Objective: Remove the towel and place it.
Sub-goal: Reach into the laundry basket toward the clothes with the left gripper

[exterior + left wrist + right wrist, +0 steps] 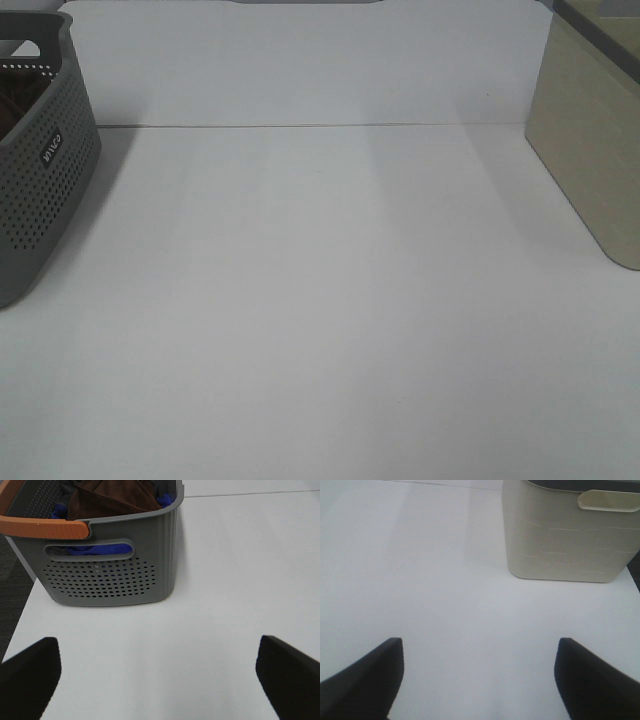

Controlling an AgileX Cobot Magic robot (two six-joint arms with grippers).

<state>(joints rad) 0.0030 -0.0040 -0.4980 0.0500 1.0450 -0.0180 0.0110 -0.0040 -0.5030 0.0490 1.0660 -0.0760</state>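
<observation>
The dark reddish-brown towel (110,497) lies crumpled in the grey perforated basket (115,575), on top of blue cloth (97,547). In the exterior high view only a sliver of the towel (18,105) shows inside the basket (40,190) at the far left. My left gripper (160,680) is open and empty over the white table, short of the basket's near wall. My right gripper (480,675) is open and empty over bare table, short of the beige bin. Neither gripper shows in the exterior high view.
A beige bin (590,150) stands at the right edge of the table; it also shows in the right wrist view (565,535) with a handle slot. The basket has an orange handle (45,528). The white table (320,300) lies between basket and bin.
</observation>
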